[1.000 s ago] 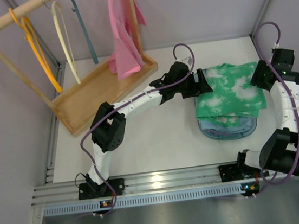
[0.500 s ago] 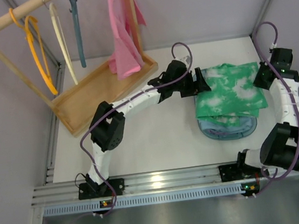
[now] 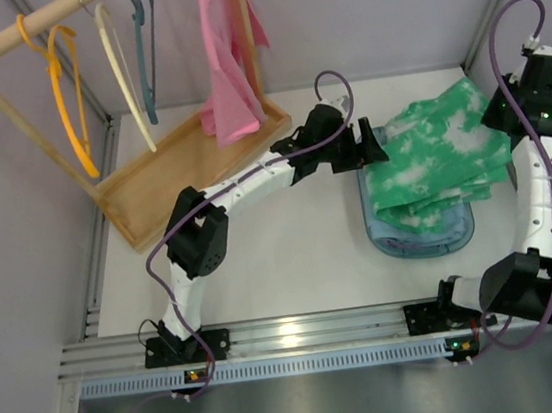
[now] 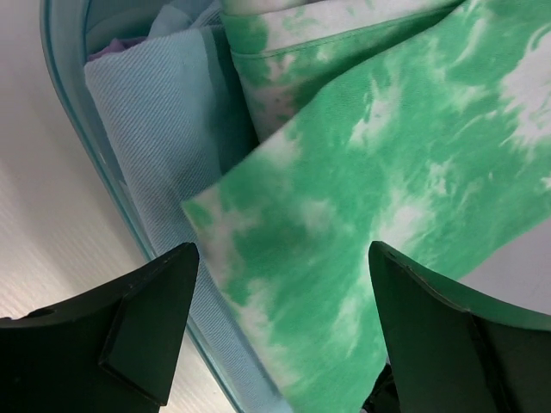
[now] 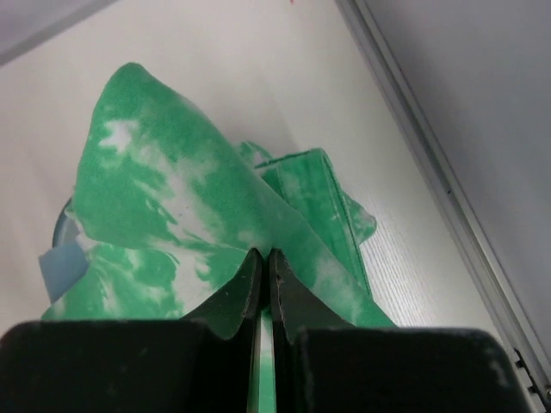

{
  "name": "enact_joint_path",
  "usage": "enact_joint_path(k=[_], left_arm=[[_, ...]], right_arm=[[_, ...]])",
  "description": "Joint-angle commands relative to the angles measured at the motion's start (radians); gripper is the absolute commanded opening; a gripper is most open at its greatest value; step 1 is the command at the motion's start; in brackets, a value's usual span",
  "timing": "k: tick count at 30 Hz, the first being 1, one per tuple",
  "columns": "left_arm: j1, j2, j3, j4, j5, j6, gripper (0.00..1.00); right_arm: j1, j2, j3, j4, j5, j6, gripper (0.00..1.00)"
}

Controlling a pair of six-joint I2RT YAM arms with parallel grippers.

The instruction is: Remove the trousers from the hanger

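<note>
Nearest to me, the two arms rise from the front edge of the desk point(image 3: 282, 256). Just beyond them, right of centre, a blue tub point(image 3: 416, 242) sits on the desk with a folded light-blue cloth point(image 4: 146, 112) inside. The trousers point(image 3: 431, 152) lie across the top of the tub and spill over its right side, their right-hand part drawn up towards the desk's right edge.

My right hand point(image 5: 265, 258) has its fingers pinched fully together on a fold of the trousers, and the green cloth peaks up where it grips. My left hand point(image 4: 280, 254) hovers over the tub's left rim with its fingers spread wide and nothing between them; the trousers and the light-blue cloth show below the gap.

Farther back on the left, a wooden tray point(image 3: 181, 168) carries a rack. From its rail point(image 3: 23, 31) hang an orange hanger point(image 3: 67, 101), a cream hanger point(image 3: 124, 74) and the hanger point(image 3: 145, 71), well apart from the trousers. A pink cloth point(image 3: 227, 81) hangs at the right end of the rack.
</note>
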Motion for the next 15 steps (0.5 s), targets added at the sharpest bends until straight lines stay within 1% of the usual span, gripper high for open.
enact_joint_path(k=[1,5,8,11,12,15], left_arm=[[0.005,-0.008,0.059,-0.002,0.002,0.004,0.86],[-0.006,0.045,0.116,-0.002,0.031,-0.014,0.86],[-0.015,0.071,0.127,0.000,0.069,-0.045,0.86],[-0.024,0.078,0.106,-0.005,0.059,-0.063,0.85],[-0.027,0.080,0.105,-0.029,0.050,-0.066,0.85],[-0.033,0.085,0.104,-0.066,0.007,-0.071,0.85]], right_arm=[[0.005,-0.033,0.085,0.038,0.023,0.009,0.00],[0.005,-0.013,0.045,0.050,0.017,0.013,0.00],[0.005,-0.007,0.002,0.069,-0.023,0.023,0.00],[0.005,-0.013,-0.015,0.081,-0.063,0.034,0.00],[0.005,-0.013,-0.015,0.080,-0.069,0.036,0.00],[0.007,-0.010,-0.029,0.083,-0.061,0.034,0.00]])
